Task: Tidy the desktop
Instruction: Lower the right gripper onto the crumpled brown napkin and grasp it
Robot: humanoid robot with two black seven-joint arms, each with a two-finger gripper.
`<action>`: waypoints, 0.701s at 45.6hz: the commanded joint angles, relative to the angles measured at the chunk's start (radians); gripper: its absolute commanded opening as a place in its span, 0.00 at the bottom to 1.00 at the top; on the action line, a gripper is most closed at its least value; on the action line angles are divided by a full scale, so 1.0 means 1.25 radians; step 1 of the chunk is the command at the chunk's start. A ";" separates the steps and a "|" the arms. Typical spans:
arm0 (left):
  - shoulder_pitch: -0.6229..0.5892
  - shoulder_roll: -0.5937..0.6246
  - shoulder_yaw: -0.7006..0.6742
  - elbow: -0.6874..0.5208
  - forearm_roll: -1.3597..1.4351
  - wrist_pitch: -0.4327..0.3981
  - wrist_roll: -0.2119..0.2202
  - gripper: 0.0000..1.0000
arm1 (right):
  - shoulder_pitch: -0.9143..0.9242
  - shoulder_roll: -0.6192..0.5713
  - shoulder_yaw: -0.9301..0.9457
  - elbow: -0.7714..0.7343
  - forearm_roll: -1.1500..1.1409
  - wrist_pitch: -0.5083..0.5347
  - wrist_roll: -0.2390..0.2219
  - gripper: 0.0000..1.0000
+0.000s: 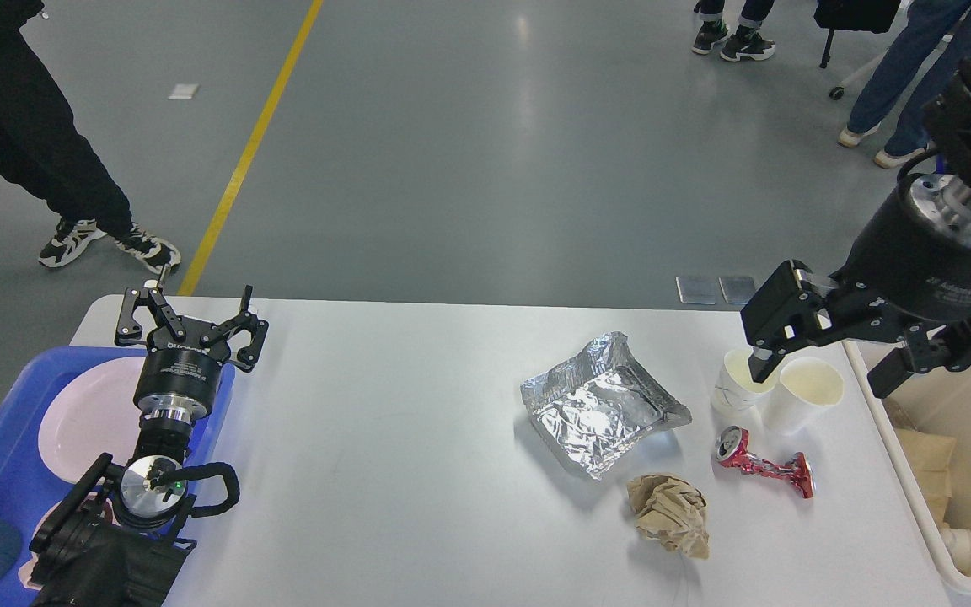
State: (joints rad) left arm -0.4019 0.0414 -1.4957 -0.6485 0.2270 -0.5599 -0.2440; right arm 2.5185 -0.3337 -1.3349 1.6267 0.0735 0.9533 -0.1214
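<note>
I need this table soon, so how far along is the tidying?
Done: brown paper and a cup already lie in the bin. In hand: nothing; the open right gripper is empty. Left on the desktop: two paper cups, foil tray, crushed can, crumpled paper. The left gripper is open, idle.

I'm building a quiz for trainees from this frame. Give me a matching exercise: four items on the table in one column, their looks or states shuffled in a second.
Items:
1. drink can
2. foil tray
3. paper ball
4. paper cups

States:
A. silver, crinkled, lying open
B. white, upright, side by side
C. red, crushed in the middle, on its side
D. brown, crumpled

Pairs: 1-C, 2-A, 3-D, 4-B
</note>
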 commanded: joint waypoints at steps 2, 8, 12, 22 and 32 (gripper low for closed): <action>0.000 0.000 0.000 0.000 0.000 0.000 0.001 0.96 | -0.017 -0.001 -0.001 -0.004 0.000 -0.009 0.000 1.00; 0.000 0.000 0.001 0.000 0.000 0.000 0.000 0.96 | -0.035 -0.001 -0.001 -0.010 -0.001 -0.036 0.001 1.00; 0.000 0.000 0.001 0.000 0.000 0.000 0.000 0.96 | -0.054 -0.001 -0.001 -0.015 -0.004 -0.052 0.000 1.00; 0.000 0.000 0.001 0.000 0.000 0.000 0.001 0.96 | -0.152 0.007 0.012 -0.043 -0.007 -0.111 0.001 1.00; 0.000 0.000 0.001 0.000 0.000 0.000 0.000 0.96 | -0.281 0.012 0.063 -0.081 -0.007 -0.181 0.000 1.00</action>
State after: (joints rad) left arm -0.4019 0.0414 -1.4940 -0.6492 0.2271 -0.5599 -0.2432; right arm 2.2422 -0.3212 -1.2813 1.5491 0.0657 0.7710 -0.1197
